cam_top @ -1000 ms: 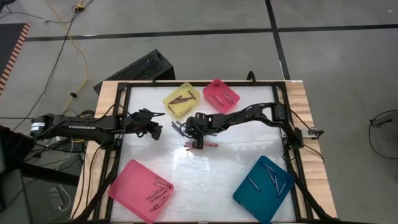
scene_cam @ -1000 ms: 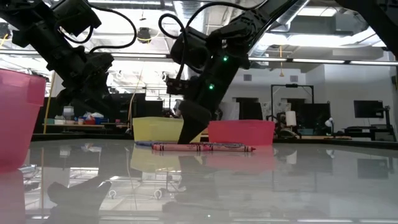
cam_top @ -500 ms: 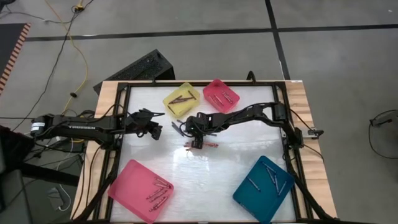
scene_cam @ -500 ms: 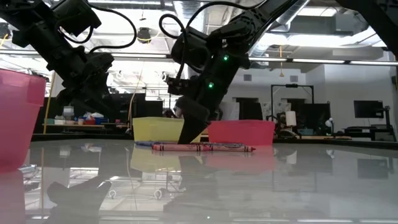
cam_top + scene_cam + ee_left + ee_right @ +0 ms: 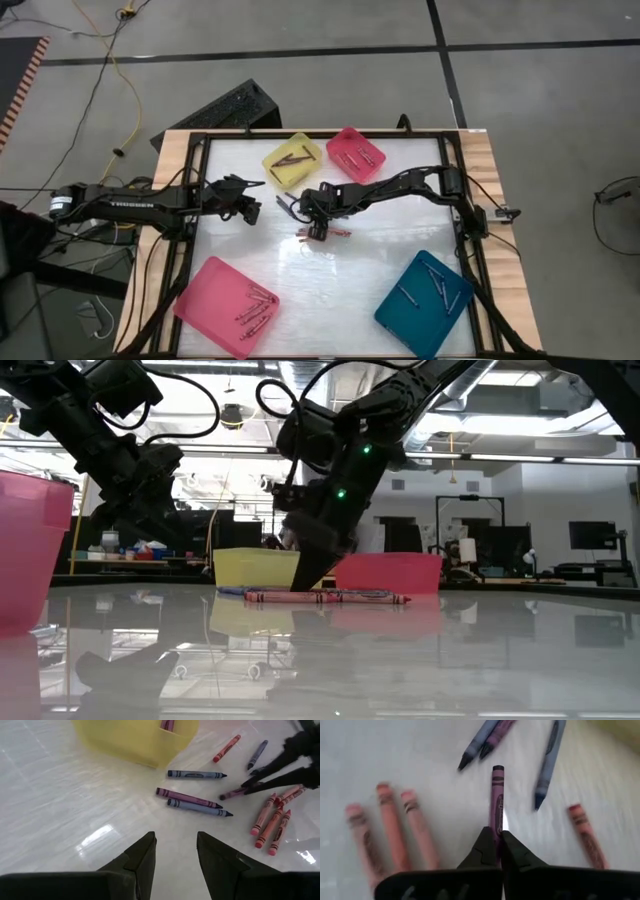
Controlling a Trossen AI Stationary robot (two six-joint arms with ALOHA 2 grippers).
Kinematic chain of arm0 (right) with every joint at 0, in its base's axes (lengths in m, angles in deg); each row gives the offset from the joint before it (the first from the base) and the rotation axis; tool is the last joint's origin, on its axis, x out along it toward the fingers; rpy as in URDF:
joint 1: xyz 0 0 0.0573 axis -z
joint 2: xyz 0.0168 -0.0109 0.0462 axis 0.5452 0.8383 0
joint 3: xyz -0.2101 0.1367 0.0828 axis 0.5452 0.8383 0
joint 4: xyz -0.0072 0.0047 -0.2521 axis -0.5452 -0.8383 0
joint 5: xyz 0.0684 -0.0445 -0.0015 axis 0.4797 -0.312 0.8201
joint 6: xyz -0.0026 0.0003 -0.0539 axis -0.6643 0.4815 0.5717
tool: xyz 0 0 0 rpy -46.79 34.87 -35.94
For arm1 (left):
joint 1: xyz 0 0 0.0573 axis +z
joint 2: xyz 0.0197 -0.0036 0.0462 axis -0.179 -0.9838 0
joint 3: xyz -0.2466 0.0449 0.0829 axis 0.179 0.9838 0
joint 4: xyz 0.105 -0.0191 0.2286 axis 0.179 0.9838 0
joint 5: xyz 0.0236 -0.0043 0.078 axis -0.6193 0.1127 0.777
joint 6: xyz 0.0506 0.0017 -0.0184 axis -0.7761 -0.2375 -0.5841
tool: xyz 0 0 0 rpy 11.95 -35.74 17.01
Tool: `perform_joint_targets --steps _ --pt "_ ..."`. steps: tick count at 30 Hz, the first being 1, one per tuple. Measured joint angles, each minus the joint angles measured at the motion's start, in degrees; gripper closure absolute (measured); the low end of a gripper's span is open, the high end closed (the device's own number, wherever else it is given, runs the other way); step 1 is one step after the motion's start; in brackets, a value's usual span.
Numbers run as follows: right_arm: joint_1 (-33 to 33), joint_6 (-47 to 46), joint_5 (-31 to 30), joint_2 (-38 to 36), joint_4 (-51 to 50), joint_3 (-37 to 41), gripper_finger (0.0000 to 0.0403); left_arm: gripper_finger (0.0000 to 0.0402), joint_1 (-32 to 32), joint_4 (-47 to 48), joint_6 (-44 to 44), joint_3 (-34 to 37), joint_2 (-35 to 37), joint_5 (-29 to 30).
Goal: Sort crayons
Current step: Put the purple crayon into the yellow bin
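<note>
Loose crayons lie flat on the white table's middle: blue and purple ones [image 5: 199,806] and a group of red ones [image 5: 272,822]. My right gripper [image 5: 496,837] is over this group, reached in from the table's right, and is shut on a purple crayon [image 5: 496,795]. In the high view it [image 5: 316,222] shows just below the yellow tray [image 5: 292,160]. My left gripper [image 5: 175,837] hangs open above the table to the left of the loose crayons, with nothing between its fingers. My right gripper pinches one end of the purple crayon [image 5: 496,824] between its two fingertips. The fingers slant down from the table's right side and lie along the crayon, whose other end [image 5: 223,797] sticks out ahead of them. Whether that end rests on the table I cannot tell.
The yellow tray and a small pink tray [image 5: 355,152] stand at the far edge, both holding crayons. A large pink tray [image 5: 228,305] sits near left and a teal tray [image 5: 424,303] near right. A black frame [image 5: 195,200] borders the table.
My right gripper has shut its fingers on the purple crayon and has rolled a little at the wrist, staying in much the same spot. The other crayons have kept their places.
</note>
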State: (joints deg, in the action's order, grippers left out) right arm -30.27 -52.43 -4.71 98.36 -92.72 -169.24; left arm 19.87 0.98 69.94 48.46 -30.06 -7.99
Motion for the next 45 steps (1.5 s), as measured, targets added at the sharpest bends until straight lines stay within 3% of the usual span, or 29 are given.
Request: perform_joint_targets --steps 14,24,29,38,45 --pt "1.0 3.1 0.2 -2.3 1.2 -7.7 0.04 0.0269 0.0 0.0 0.1 0.0 0.0 -0.1" --pt "7.5 5.4 -0.4 -2.3 2.3 -13.1 0.04 0.0269 0.0 0.0 0.6 0.0 0.0 -0.1" --pt "10.7 5.1 -0.5 -2.1 8.2 -13.2 0.04 0.0269 0.0 0.0 1.2 0.0 0.0 0.0" --pt "14.9 -1.2 -0.3 0.4 14.4 -13.3 0.04 0.0269 0.0 0.0 2.1 0.0 0.0 0.4" --pt "16.1 -6.3 -0.3 2.8 13.0 -13.2 0.0386 0.0269 0.0 -0.1 2.6 0.0 0.0 0.8"
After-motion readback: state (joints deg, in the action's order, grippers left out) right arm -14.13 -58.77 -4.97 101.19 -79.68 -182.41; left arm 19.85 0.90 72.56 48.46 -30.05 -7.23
